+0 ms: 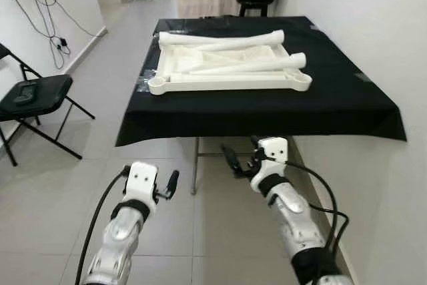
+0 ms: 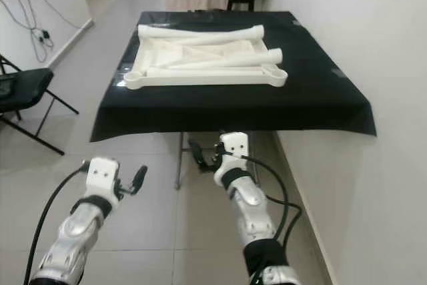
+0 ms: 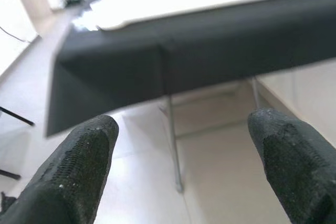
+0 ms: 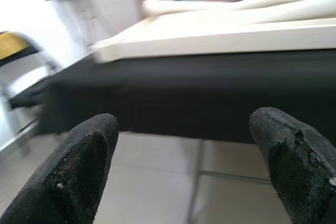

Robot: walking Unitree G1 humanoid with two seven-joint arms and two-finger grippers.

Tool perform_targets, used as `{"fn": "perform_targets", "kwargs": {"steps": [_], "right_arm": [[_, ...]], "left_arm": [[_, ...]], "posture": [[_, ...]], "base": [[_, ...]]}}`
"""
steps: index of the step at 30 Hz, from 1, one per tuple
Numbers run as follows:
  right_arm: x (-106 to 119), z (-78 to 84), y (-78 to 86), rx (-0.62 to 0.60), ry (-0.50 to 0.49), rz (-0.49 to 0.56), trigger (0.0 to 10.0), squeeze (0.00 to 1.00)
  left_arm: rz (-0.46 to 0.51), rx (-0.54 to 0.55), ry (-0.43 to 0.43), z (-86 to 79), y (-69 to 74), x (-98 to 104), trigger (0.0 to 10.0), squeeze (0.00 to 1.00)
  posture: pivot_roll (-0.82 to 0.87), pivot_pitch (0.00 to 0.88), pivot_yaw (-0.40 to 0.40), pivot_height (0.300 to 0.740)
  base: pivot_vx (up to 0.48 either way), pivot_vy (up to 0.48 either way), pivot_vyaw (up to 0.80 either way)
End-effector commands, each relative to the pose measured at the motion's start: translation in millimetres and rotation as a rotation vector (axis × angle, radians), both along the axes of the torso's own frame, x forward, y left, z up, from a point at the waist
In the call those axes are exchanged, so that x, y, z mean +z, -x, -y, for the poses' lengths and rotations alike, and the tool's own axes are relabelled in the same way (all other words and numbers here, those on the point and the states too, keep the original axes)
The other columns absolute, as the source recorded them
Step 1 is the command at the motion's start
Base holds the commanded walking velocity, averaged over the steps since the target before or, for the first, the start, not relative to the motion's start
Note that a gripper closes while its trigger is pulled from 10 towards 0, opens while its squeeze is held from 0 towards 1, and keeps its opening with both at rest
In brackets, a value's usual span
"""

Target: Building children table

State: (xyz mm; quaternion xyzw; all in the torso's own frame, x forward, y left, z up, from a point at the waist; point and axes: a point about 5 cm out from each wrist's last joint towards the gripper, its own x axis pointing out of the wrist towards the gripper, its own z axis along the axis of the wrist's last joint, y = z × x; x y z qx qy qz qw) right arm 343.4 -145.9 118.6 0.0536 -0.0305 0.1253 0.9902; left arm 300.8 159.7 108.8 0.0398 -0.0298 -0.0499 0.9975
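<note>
Assembly looks barely begun. The worktop, draped in black cloth, stands at twelve o'clock. On it lies the white children's tabletop, upside down, corner sockets bare, with loose white legs resting across it, none fitted. Both the left gripper and the right gripper hang released in front of the worktop's near edge, grasping nothing.

Both silver arms are reaching forward and low, side by side. The left gripper is holding its black fingers spread wide apart, gripping nothing. The right gripper is sitting slightly higher and further forward, its fingers likewise parted and empty
</note>
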Motion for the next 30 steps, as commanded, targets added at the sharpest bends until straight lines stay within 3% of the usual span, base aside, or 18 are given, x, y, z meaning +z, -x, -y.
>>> {"fn": "perform_targets", "kwargs": {"steps": [1,6,12,14,21,25,30], "right_arm": [[-3,1.8,-0.9,-0.017,-0.025,-0.026,10.0,0.00],[4,7.1,3.0,-0.038,-0.032,-0.009,10.0,0.00],[1,8.8,7.2,-0.042,-0.029,-0.013,10.0,0.00],[0,9.6,10.9,-0.044,-0.026,-0.013,10.0,0.00],[14,11.1,5.1,-0.041,-0.075,0.029,10.0,0.00],[26,11.0,-2.5,-0.038,-0.092,0.017,10.0,0.00],[41,9.5,-3.9,-0.019,-0.106,0.087,10.0,0.00]], "left_arm": [[-0.019,0.010,0.006,-0.1,0.7,-2,10.0,0.00],[0.003,0.018,0.024,-3.2,0.3,11,10.0,0.00],[0.002,-0.011,-0.009,2.2,5.1,9,10.0,0.00],[0.013,-0.012,0.004,2.2,10.1,10,10.0,0.00],[0.051,0.004,0.013,-4.1,7.8,21,10.0,0.00],[0.115,0.009,0.017,-7.7,6.2,44,10.0,0.00],[0.169,0.016,0.021,-10.4,3.4,62,10.0,0.00]], "posture": [[0.05,0.000,-0.033,0.740],[0.04,0.033,-0.032,0.740],[0.04,0.072,-0.024,0.740],[0.04,0.070,-0.025,0.740],[0.03,0.076,-0.018,0.740],[0.04,0.071,-0.022,0.740],[0.04,0.068,-0.023,0.740]], "base": [[0.000,0.000,0.00],[0.000,0.000,0.00],[0.000,0.000,0.00],[0.277,0.000,0.00],[0.303,0.000,0.00],[0.323,0.000,-0.40],[0.335,0.000,-0.48]]}}
